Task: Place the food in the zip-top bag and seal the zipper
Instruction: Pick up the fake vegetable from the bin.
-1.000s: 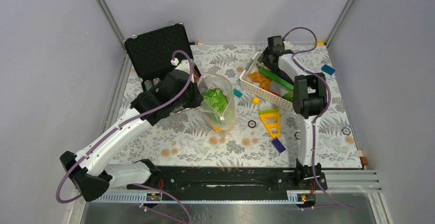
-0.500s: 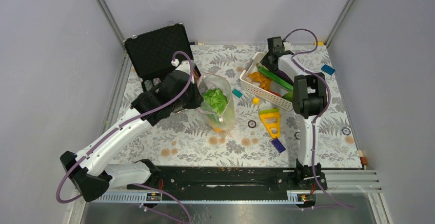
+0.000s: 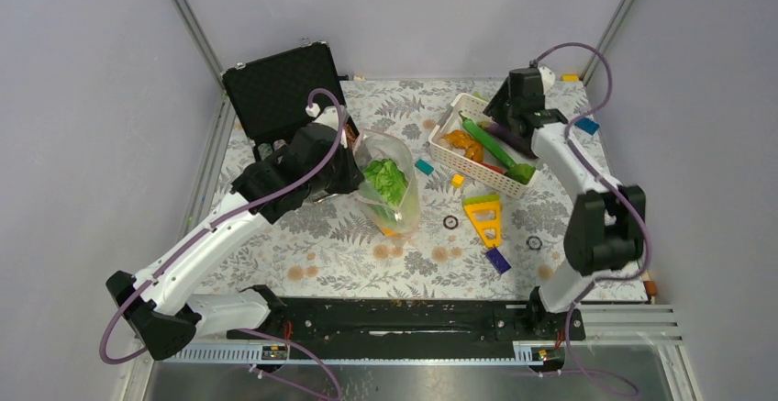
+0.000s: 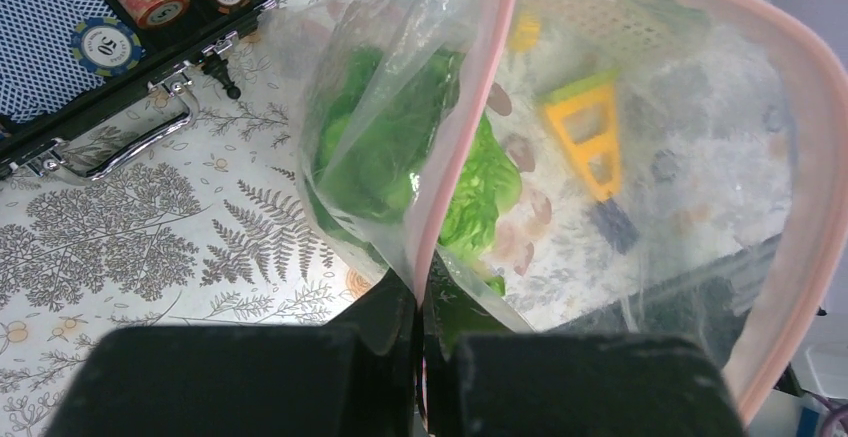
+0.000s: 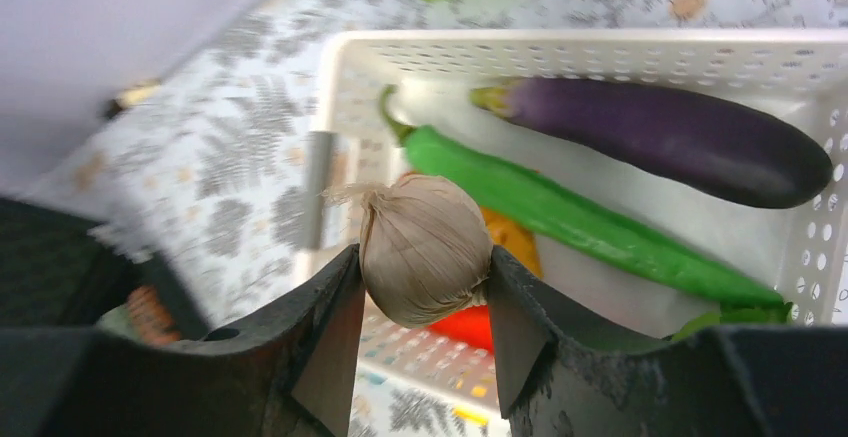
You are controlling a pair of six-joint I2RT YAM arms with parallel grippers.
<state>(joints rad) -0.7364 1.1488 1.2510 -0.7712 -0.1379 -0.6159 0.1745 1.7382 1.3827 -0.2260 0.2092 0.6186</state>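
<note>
Over the white basket [image 5: 600,42] at far right: right gripper [image 5: 422,282] about half closed, both fingers pinching a garlic bulb [image 5: 425,242], bulb clear of the basket floor. Eggplant [image 5: 660,137], long green vegetable [image 5: 590,222] and red chili [image 5: 465,327] lie in the basket under it.

Mid-table left: left gripper [image 4: 420,357] clamped tight on the zipper [image 4: 470,157], propping the bag [image 3: 390,190] upright, mouth gaping upward. Lettuce [image 4: 400,147] already inside, orange piece [image 3: 393,229] at the bottom.

Key relation: bag mouth sits left of the garlic and a bit nearer, well apart, with a teal block [image 3: 424,167] and a yellow block [image 3: 457,180] on the mat between. Right arm carries, left only holds.

My read: next move needs a leftward carry, then a drop straight through the mouth. Risk: clipping the zipper lip and folding the bag.
</note>
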